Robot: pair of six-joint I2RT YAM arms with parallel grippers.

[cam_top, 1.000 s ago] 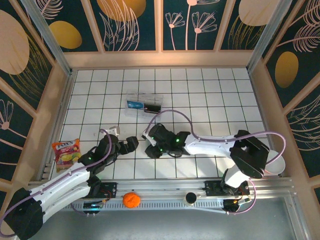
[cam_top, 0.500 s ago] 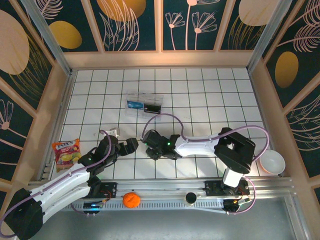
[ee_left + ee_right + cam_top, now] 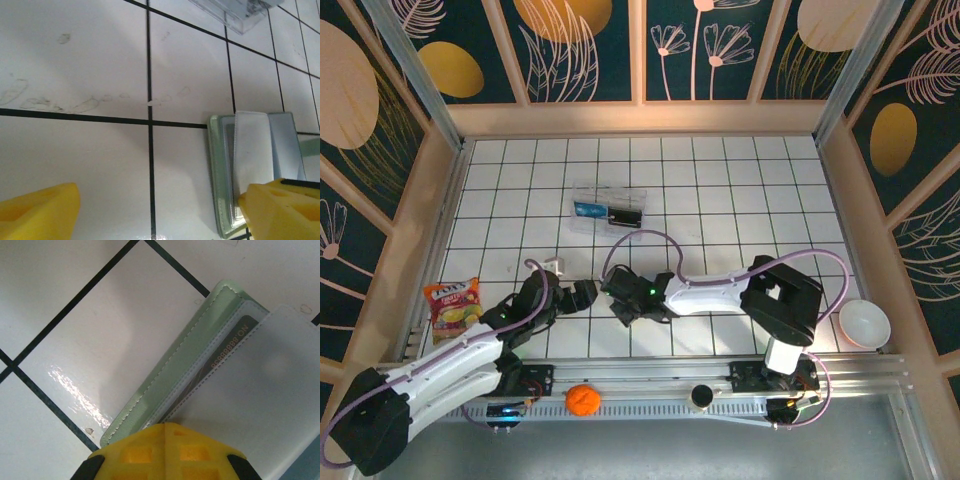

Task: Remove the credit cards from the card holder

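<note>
Beyond card holder (image 3: 226, 170), clear box (image 3: 609, 210); leftward, snack bag (image 3: 453, 303).

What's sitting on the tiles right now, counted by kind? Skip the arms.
card holder: 1
clear plastic box: 1
snack bag: 1
white bowl: 1
Total: 4

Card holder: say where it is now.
Card holder lies left of centre in the top view, between left gripper and right gripper, nearer than the clear box.
</note>
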